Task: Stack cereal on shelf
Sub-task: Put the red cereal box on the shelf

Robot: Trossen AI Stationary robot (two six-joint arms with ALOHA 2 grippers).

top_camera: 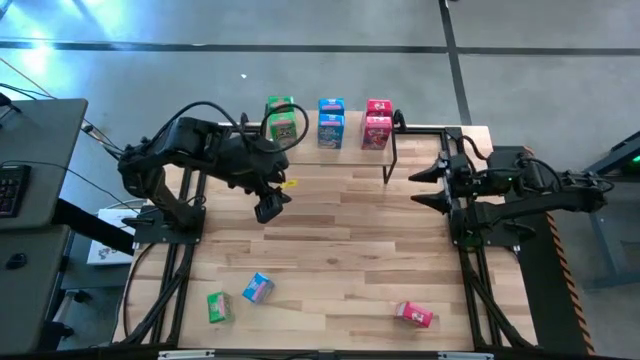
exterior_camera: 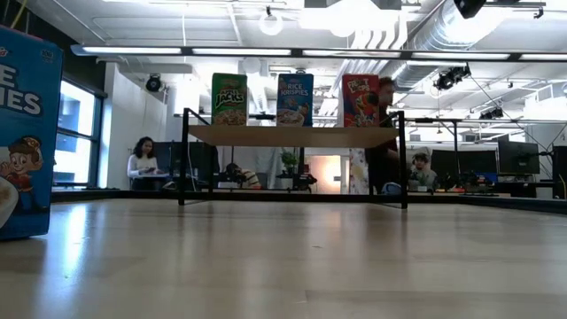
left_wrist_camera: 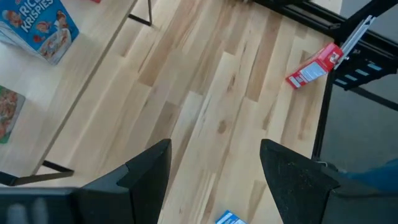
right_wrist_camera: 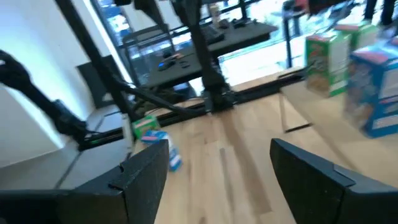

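The shelf (exterior_camera: 292, 135) stands at the table's far edge. On its plank top, green (top_camera: 283, 120), blue (top_camera: 331, 122) and red-pink (top_camera: 378, 122) cereal boxes stand upright in a row. Three more boxes lie on the table near its front edge: a green one (top_camera: 218, 307), a blue one (top_camera: 258, 288) and a red-pink one (top_camera: 414, 314). My left gripper (top_camera: 268, 208) hangs open above the table, in front of the shelf's left end, pointing steeply down. My right gripper (top_camera: 425, 186) is open beside the shelf's right end, pointing about level toward the table's left.
Bare wooden tabletop (top_camera: 340, 240) lies between the shelf and the loose boxes. Black frame rails (top_camera: 470, 270) run along the table's left and right sides. In the low view a blue box (exterior_camera: 22, 133) stands close at the left. People sit in the room behind.
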